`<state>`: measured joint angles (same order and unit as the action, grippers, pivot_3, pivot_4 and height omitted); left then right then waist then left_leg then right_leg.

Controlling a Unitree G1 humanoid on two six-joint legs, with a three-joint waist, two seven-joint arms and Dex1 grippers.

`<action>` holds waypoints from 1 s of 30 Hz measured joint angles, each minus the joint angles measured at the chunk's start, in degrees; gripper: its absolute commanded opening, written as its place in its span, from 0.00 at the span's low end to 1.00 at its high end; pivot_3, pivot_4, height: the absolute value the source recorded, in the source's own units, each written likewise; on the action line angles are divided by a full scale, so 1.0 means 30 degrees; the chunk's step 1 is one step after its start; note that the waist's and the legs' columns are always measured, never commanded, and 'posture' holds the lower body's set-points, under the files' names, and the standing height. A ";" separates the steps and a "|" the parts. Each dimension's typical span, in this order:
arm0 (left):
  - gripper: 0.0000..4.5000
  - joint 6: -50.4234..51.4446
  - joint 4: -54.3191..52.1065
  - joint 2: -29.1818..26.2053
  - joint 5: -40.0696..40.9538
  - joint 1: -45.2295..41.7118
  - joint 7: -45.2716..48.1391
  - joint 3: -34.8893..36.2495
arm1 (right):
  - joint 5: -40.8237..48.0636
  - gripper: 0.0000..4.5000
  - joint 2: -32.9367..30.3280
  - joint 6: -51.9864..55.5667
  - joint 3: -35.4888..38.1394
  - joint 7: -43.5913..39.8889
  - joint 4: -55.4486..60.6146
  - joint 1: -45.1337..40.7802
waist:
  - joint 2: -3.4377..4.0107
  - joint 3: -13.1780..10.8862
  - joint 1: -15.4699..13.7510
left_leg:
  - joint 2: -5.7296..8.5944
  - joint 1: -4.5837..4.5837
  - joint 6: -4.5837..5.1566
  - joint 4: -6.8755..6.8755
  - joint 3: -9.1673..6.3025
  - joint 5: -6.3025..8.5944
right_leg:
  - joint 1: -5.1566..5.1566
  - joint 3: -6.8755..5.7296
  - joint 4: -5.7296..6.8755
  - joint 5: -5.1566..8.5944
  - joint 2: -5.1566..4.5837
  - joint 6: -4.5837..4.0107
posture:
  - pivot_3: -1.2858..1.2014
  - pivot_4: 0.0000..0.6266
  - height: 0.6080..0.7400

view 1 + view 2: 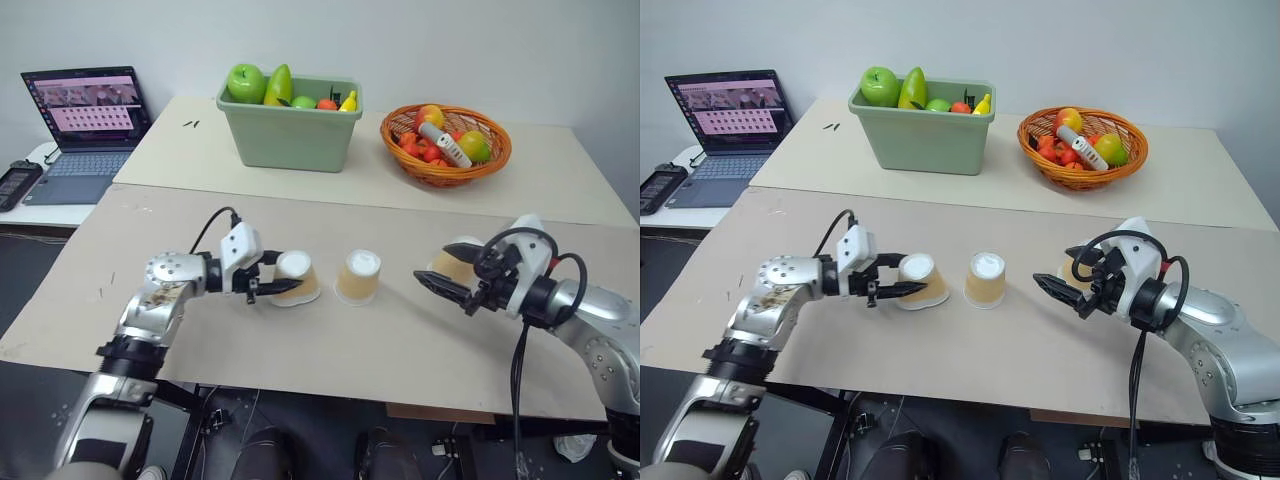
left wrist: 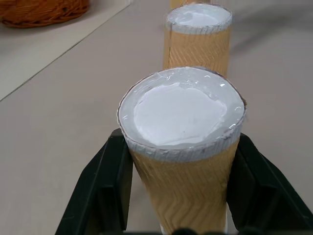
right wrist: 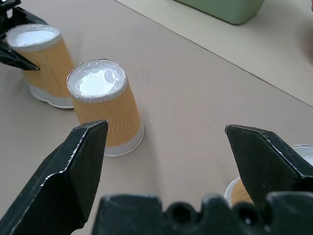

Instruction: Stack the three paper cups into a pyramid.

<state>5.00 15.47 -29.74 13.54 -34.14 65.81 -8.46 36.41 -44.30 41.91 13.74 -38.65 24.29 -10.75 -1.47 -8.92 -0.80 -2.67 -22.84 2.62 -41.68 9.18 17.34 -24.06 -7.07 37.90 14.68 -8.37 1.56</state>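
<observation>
Green bin (image 1: 290, 135) – fruit inside; wicker basket (image 1: 445, 160) – fruit, white object

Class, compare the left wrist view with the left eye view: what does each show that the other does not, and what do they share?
Only the left wrist view: the crinkled white base of the held cup up close, with a black finger pressed against each side of its zigzag-embossed wall.

Only the left eye view: the laptop, the green bin of fruit, the right gripper open by the third cup.

Both: the left gripper shut on that cup, the middle cup standing upside down beyond it, and the orange basket.
</observation>
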 measured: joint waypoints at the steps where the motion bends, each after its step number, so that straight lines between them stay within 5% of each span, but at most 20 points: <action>1: 0.51 -0.0328 0.0397 0.0312 -0.0103 -0.0239 -0.0017 -0.0140 | 0.0018 1.00 0.0000 0.0007 0.0089 0.0008 -0.0001 0.0061 | -0.0001 0.0000 0.0012 | 0.0003 0.0000 0.0003 0.0000 0.0005 0.0002 | 0.0000 0.0002 -0.0002 0.0000 0.0000 0.0001 | 0.52 0.24 0.98; 11: 0.51 -0.2101 0.2556 0.1908 -0.0914 -0.1422 0.0289 -0.0679 | 0.0303 1.00 -0.0167 0.0524 0.0928 0.0281 0.0981 0.0864 | 0.0000 0.0000 0.0039 | -0.0006 0.0003 0.0009 -0.0006 -0.0017 0.0004 | 0.0004 0.0003 0.0000 0.0000 -0.0001 0.0002 | 0.52 0.24 0.98; 17: 0.98 -0.1991 0.2691 0.1923 -0.0907 -0.1482 0.0744 -0.0684 | 0.0340 1.00 -0.0272 0.0723 0.1535 0.0417 0.1149 0.0972 | 0.0000 0.0000 0.0040 | -0.0009 0.0003 0.0014 -0.0009 -0.0018 0.0007 | 0.0001 0.0005 0.0004 -0.0001 -0.0001 0.0002 | 0.52 0.24 0.98; 30: 0.98 0.4673 -0.3489 -0.2348 0.2479 -0.1626 0.2330 0.1294 | 0.0354 1.00 -0.2013 0.0581 0.3832 -0.1359 0.0394 0.3286 | -0.0002 -0.0001 -0.0018 | -0.0024 -0.0015 0.0024 -0.0008 -0.0053 0.0013 | 0.0003 0.0001 -0.0017 0.0000 -0.0002 0.0005 | 0.52 0.24 0.98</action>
<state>19.02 5.00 -36.78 20.98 -39.02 72.80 -4.58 37.47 -50.34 43.65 25.23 -42.72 25.47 -0.89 -1.48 -8.93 -0.85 -2.74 -22.88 2.70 -41.71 9.03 17.38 -24.05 -7.07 37.85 14.68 -8.37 1.58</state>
